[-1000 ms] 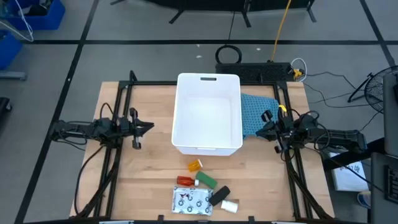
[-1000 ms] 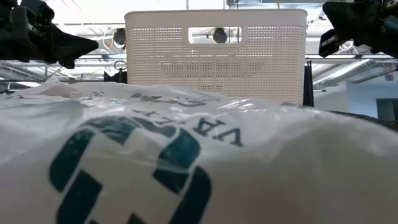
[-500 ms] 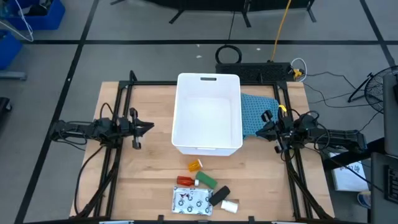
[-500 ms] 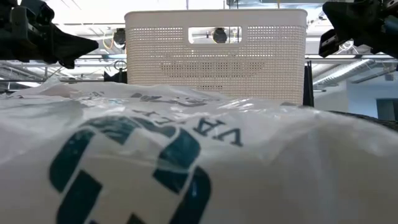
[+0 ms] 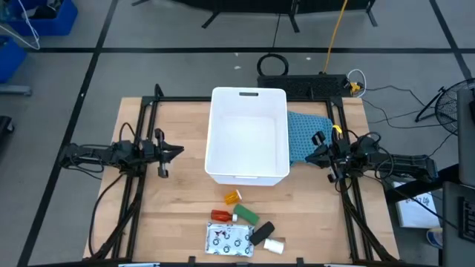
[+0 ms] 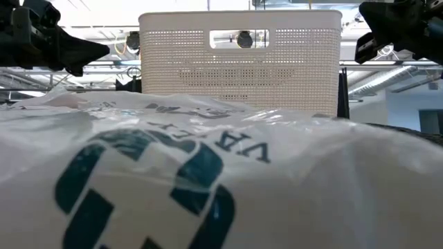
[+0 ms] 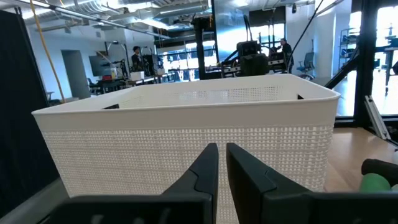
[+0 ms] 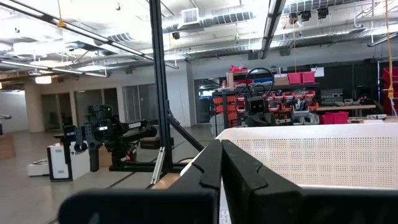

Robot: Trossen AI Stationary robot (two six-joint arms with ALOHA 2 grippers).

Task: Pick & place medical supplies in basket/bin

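Supplies lie clustered on the table just in front of the white bin; left gripper and right gripper flank it, both clenched and empty

Overhead looks straight down, low sits close behind a packet, both wrists face the tub

The white tub (apparently empty) stands between both arms; bare table lies left of it, a blue cloth right.
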